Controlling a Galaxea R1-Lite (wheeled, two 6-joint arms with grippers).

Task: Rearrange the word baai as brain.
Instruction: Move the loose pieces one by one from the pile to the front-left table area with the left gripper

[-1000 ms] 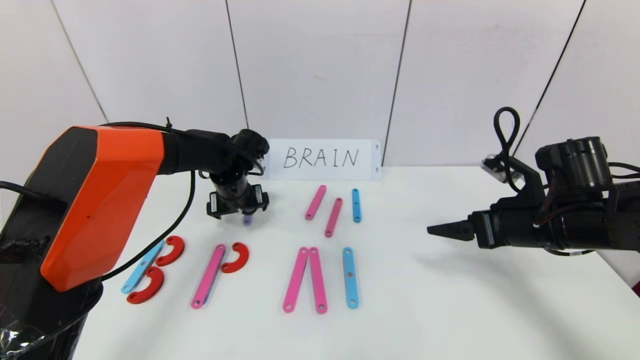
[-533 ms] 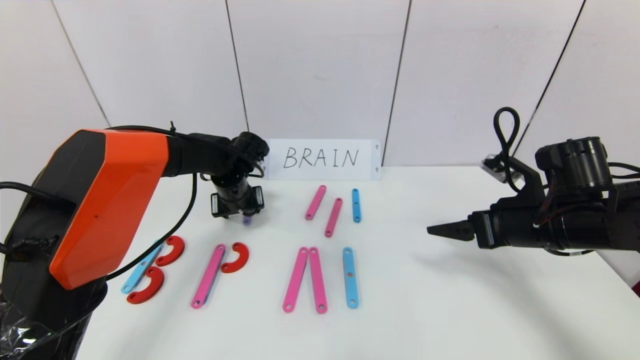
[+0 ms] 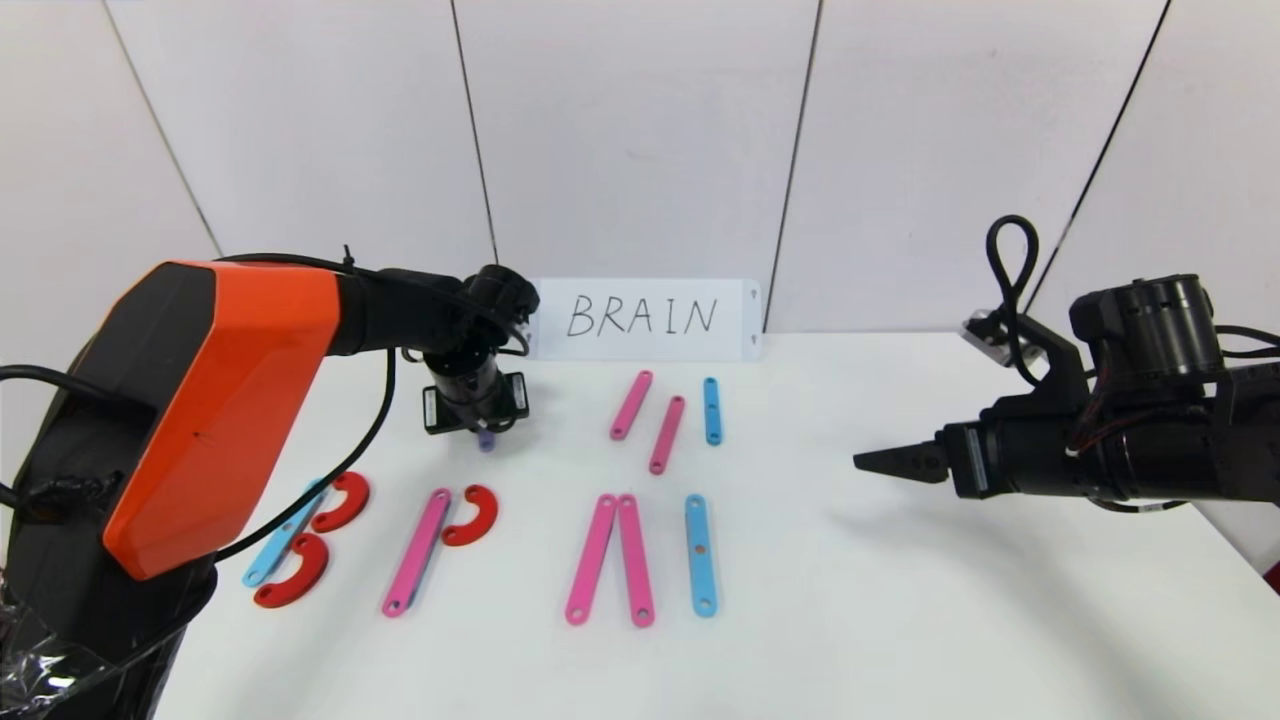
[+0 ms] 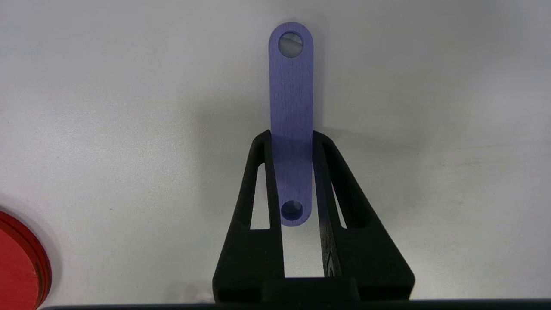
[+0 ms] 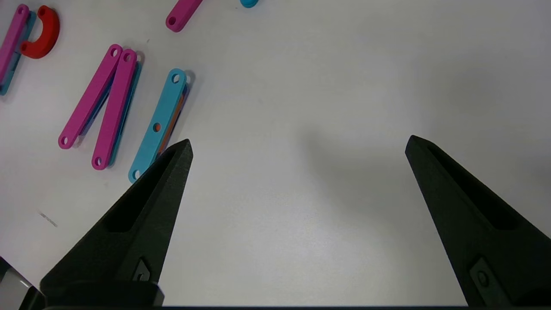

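on the white table (image 3: 900, 620), going left to right: a b of a blue strip (image 3: 283, 535) and two red curves (image 3: 320, 540), then a pink strip (image 3: 416, 551) with one red c-shaped curve (image 3: 472, 515) beside its upper end, two pink strips (image 3: 610, 560) meeting at the top, and a lone blue strip (image 3: 700, 555). behind these lie two shorter pink strips (image 3: 648, 419) and a short blue strip (image 3: 712, 410), well apart from the front row; the white card (image 3: 645, 318) reading brain stands at the wall. the left gripper (image 4: 292, 140), wide apart a second ago, is now pinching a flat, matte purple strip (image 4: 291, 99) with a round hole at each end, behind the pink strip; whether the strip has left the table is hard to tell. the right gripper (image 5: 299, 144) hovers at the right, fingers spread wide, holding nothing.
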